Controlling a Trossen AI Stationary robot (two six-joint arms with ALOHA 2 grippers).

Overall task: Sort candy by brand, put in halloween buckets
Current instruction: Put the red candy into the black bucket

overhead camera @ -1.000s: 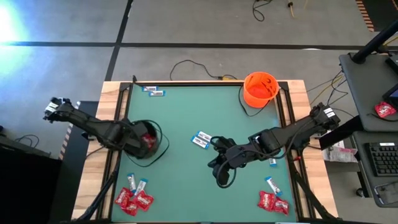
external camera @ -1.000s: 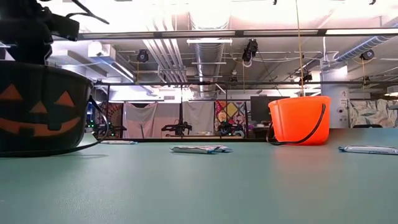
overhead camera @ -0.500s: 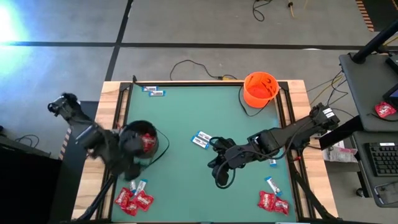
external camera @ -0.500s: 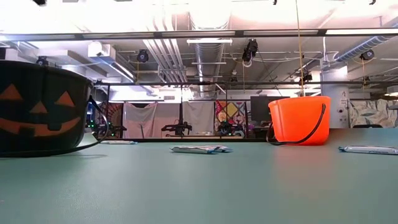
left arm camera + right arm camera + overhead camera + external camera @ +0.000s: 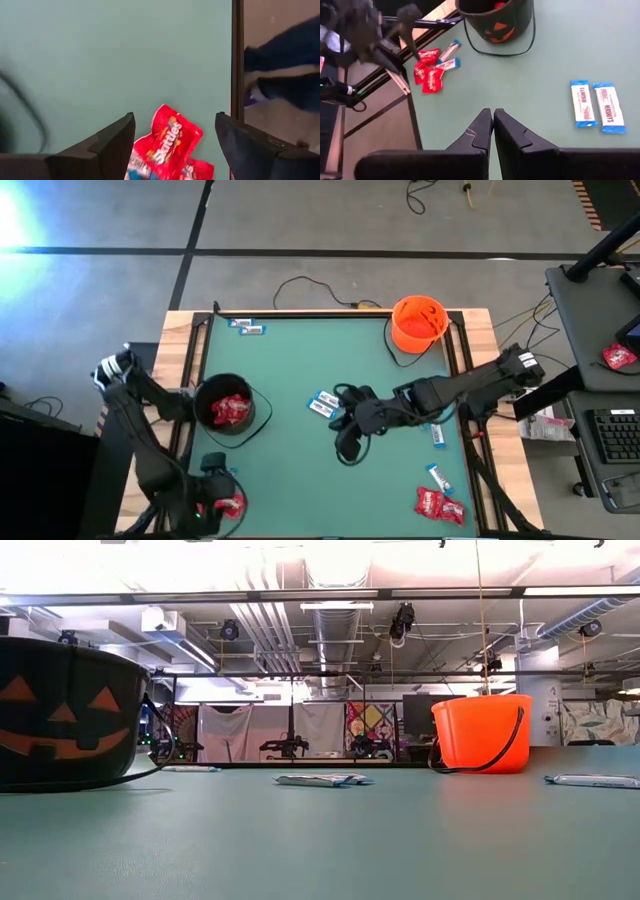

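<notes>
Left gripper point(image 5: 213, 502) has swung from the round black plastic pumpkin-face bucket point(image 5: 228, 408) down to the near-left pile of shiny red candy packets point(image 5: 170, 142), fingers spread wide above them. Right gripper point(image 5: 346, 448), fingers pressed together, has shifted nearer two slim white-and-blue bars point(image 5: 597, 106) mid-table. Smooth orange pail point(image 5: 418, 322) sits far-right.

Table top: the flat green table surface point(image 5: 300, 370) looked matt and smooth — a faint sheen showed only in the low view.
Table edge: the pale wooden border point(image 5: 183, 325) showed bare grain.
Orange bucket: the round orange plastic pail point(image 5: 481, 732) looked smooth and slightly glossy.
Black bucket: the round black pail with an orange pumpkin face point(image 5: 62, 712) looked dull plastic, its thin handle point(image 5: 262, 418) wire-like.
Red candy: the squarish red packets point(image 5: 170, 141) were shiny film — crinkled.
Bars: the slim white-and-blue wrapped bars point(image 5: 597, 107) looked smooth.
</notes>
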